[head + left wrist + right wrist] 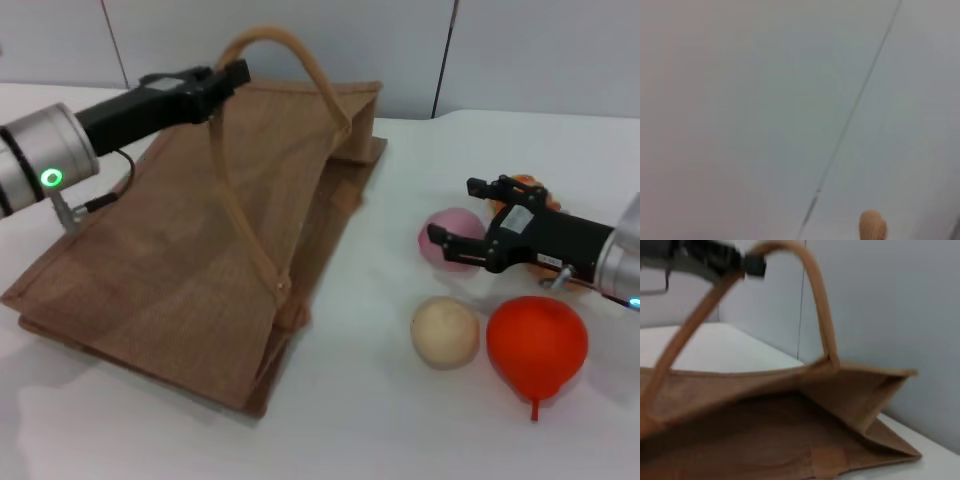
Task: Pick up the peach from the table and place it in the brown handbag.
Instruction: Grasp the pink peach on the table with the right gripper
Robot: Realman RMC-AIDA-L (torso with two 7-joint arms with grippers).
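**Closing on the peach while the bag mouth is held up**

A white surface [370,420] under a pale panelled wall carries everything here. Taking the peach [452,236] as landmark and going from near to far: nearest the robot, just in front of the peach, sit a cream ball [445,332] and an orange-red pear-shaped fruit [536,343], close together. The right tool [457,216] is above the peach, its fingers spread wide, not yet closed on it. To the peach's left lies the brown handbag [190,270], tilted, and farther back the left tool [222,85] lifts one looped handle [300,60], clamped on it, which props the mouth open.

The grasp likely goes best if the fingers close across the peach's middle, gently. The lift should clear the neighbouring fruits, then travel toward the raised opening.
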